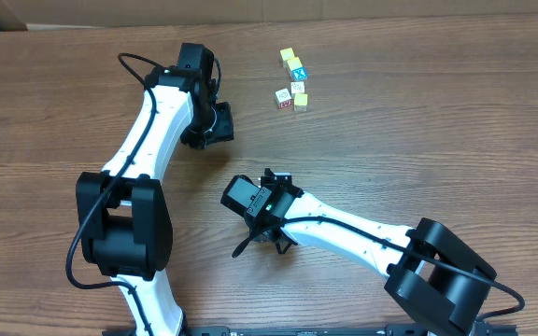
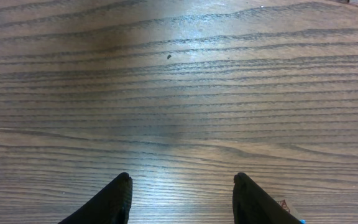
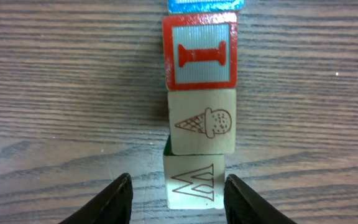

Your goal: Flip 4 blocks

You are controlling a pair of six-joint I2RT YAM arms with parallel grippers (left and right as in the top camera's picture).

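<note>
Wooden blocks lie in a touching line on the tabletop under my right wrist camera. The nearest block is cream with a W or M, then come the ice-cream block, the red-framed I block and a blue block cut off by the frame; from overhead that arm hides them all. My right pincer is released, fingers astride the nearest block, the right one almost against it and a clear gap on the left, so I judge I'm lining up a grasp for a flip. Whether the tips are down at block level I cannot tell. I'd centre sideways first, clench gently at mid-height, then lift clear before rolling the wrist, lest the ice-cream block get dragged along. My left pincer is released too, over bare wood, nothing between its fingers
</note>
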